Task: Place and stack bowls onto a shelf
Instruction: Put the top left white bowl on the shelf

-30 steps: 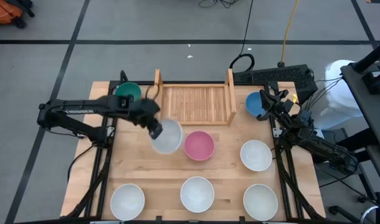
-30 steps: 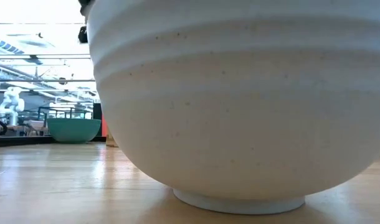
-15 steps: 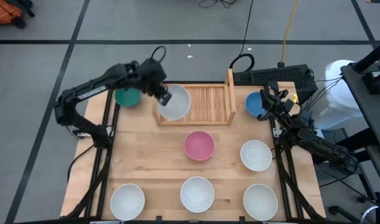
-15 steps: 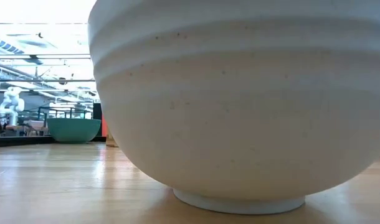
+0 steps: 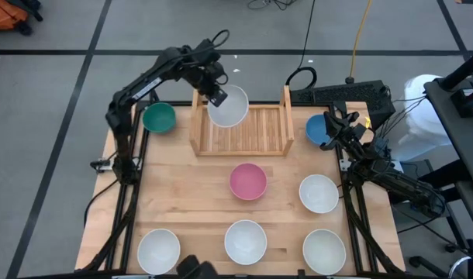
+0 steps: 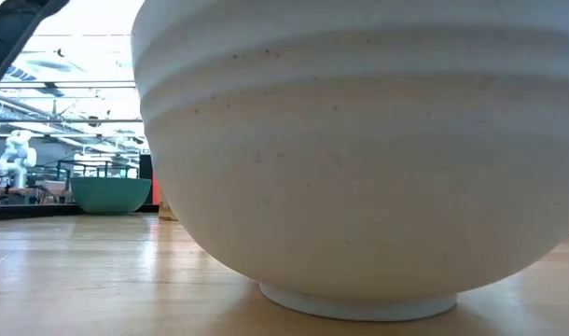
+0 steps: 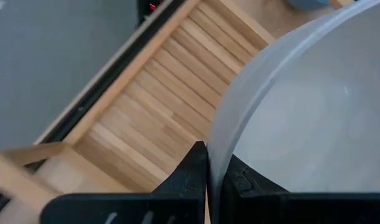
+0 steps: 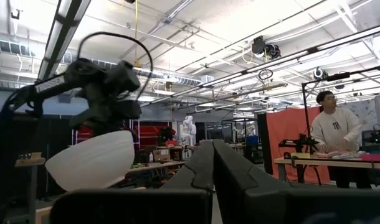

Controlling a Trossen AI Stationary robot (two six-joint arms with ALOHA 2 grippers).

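My left gripper (image 5: 215,94) is shut on a white bowl (image 5: 229,107) above the far left part of the wooden shelf (image 5: 252,130). The right wrist view shows that bowl (image 8: 90,159) in the air, tilted. On the table stand a teal bowl (image 5: 159,117) left of the shelf, a blue bowl (image 5: 317,130) right of it, a pink bowl (image 5: 248,180) in the middle and several white bowls toward the near edge. My right gripper (image 5: 330,122) waits shut beside the blue bowl. My left gripper holds the white bowl by its rim (image 7: 216,140), on the side toward the table's left and far edge. One finger (image 7: 240,182) is inside the bowl and one finger (image 7: 191,169) outside. The bowl is lifted clear above the shelf's slats and tilted.
The shelf's two upright side boards (image 5: 195,122) (image 5: 286,116) stand on either side of the slatted base. A white bowl (image 6: 359,149) at the near edge fills the low view. A dark box and cables (image 5: 345,94) lie beyond the far right corner. A person (image 8: 335,140) stands in the room behind.
My left gripper has carried the white bowl from the table left of the pink bowl toward the far edge, up over the shelf, and now holds it above the shelf's far left part. The arm has swung round with it. The right arm has kept still.
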